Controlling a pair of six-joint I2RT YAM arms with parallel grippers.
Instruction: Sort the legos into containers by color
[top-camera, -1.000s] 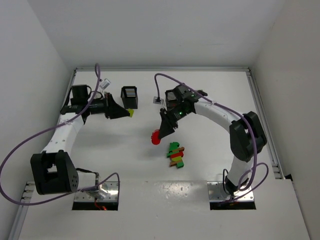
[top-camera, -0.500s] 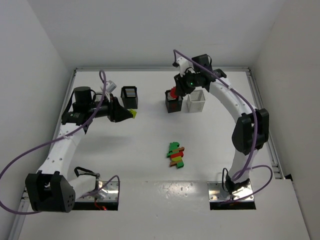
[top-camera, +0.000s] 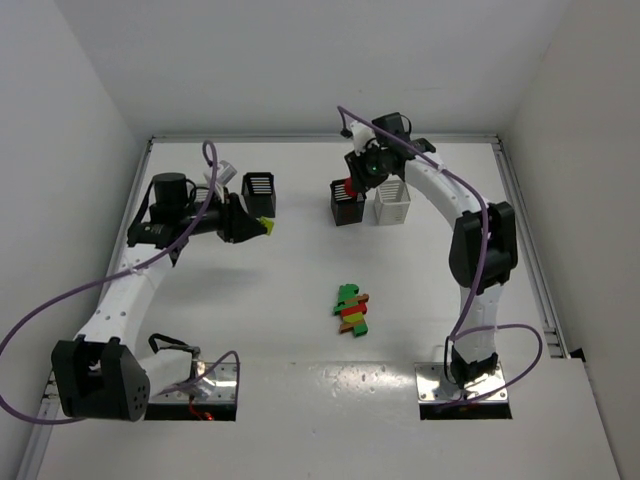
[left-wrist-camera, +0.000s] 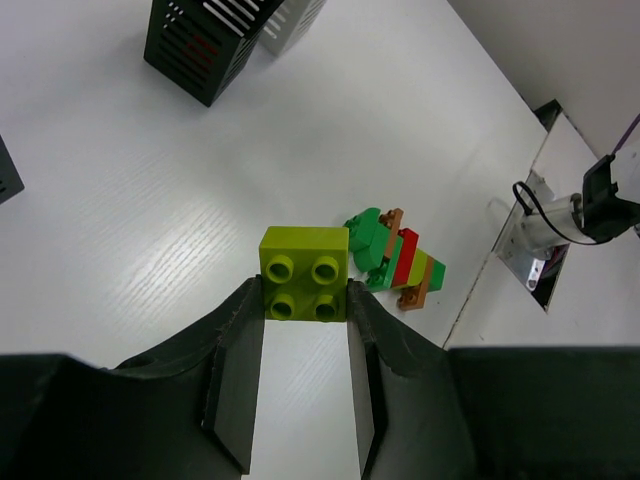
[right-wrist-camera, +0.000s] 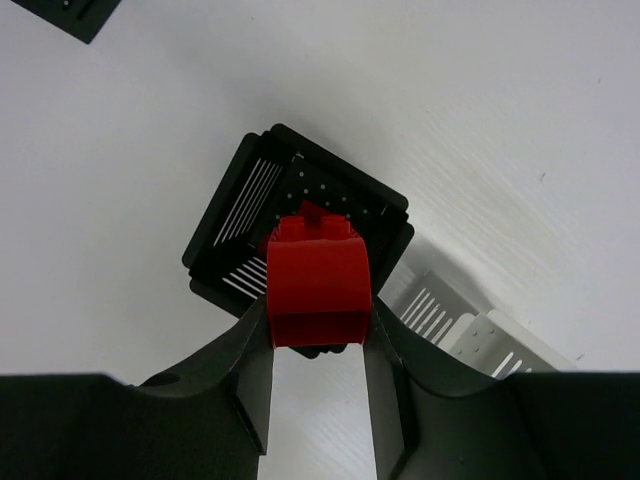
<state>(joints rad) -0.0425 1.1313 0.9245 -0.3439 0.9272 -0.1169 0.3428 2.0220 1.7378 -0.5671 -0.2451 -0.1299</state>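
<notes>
Top view: left hand (top-camera: 260, 226) was partly closed, gripping a yellow-green brick (top-camera: 264, 226) just in front of a black bin (top-camera: 259, 186) at far left. Right hand (top-camera: 349, 184) was pinched on a red brick (top-camera: 344, 187) above a second black bin (top-camera: 347, 208), which had a white bin (top-camera: 392, 203) touching or just beside it on the right. A pile of legos (top-camera: 351, 310) sat mid-tabletop (top-camera: 300, 350), well apart from both hands. A second ago the right hand carried the red brick near that pile; it had since swung to the far bins. The left hand barely shifted and the pile was unchanged. Left wrist view: narrow grip, both fingers (left-wrist-camera: 236, 340) flat against the yellow-green brick's (left-wrist-camera: 303, 272) sides, four studs up, which the top view did not show. Right wrist view: the red brick (right-wrist-camera: 318, 278) was clamped directly over the second black bin's (right-wrist-camera: 240, 215) open mouth, not yet released; the bin's dotted floor showed only here.
</notes>
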